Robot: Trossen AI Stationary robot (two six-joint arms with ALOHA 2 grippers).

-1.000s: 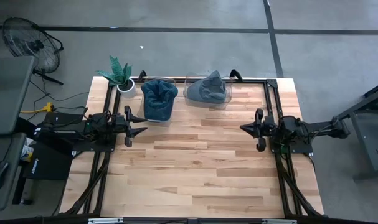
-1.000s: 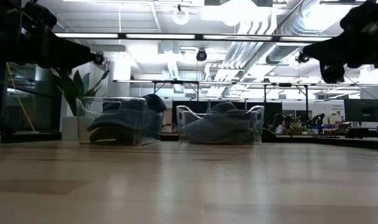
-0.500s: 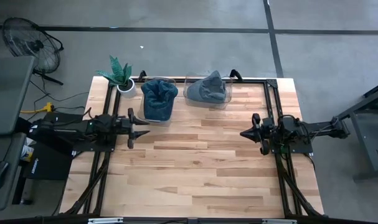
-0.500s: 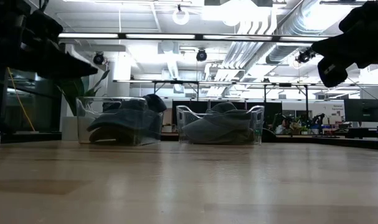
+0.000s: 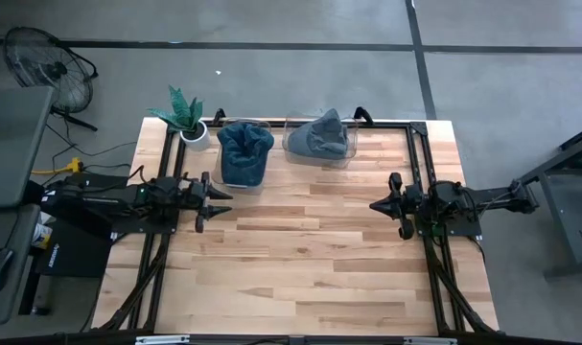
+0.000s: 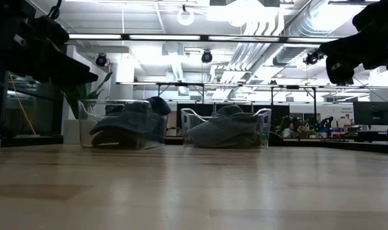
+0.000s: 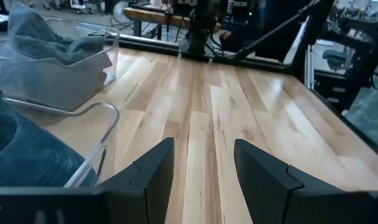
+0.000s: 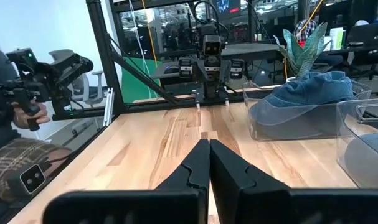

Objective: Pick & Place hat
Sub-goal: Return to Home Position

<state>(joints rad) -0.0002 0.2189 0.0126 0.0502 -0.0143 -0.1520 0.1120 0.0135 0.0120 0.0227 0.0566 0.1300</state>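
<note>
Two hats lie in clear plastic bins at the table's far edge. A dark blue hat (image 5: pixel 244 153) fills the left bin (image 6: pixel 120 124), and a grey-blue hat (image 5: pixel 319 136) fills the right bin (image 6: pixel 227 129). My left gripper (image 5: pixel 223 198) hovers open near the table's left edge, just in front of the left bin, pointing toward the table's right; its wrist view shows both fingers apart (image 7: pixel 201 168) over bare wood. My right gripper (image 5: pixel 375 203) hovers shut near the right edge, pointing toward the left edge, with nothing between its fingers (image 8: pixel 209 163).
A potted plant (image 5: pixel 188 120) stands at the far left corner beside the left bin. The wooden tabletop (image 5: pixel 300 259) stretches bare between the arms and toward the near edge. A person (image 8: pixel 14 124) holding a controller shows beyond the table's near side in the right wrist view.
My left gripper has sunk a little, tipped its fingers slightly downward and rolled somewhat, staying open. My right gripper has swung slightly at the wrist without leaving its place. The hats and bins have not moved.
</note>
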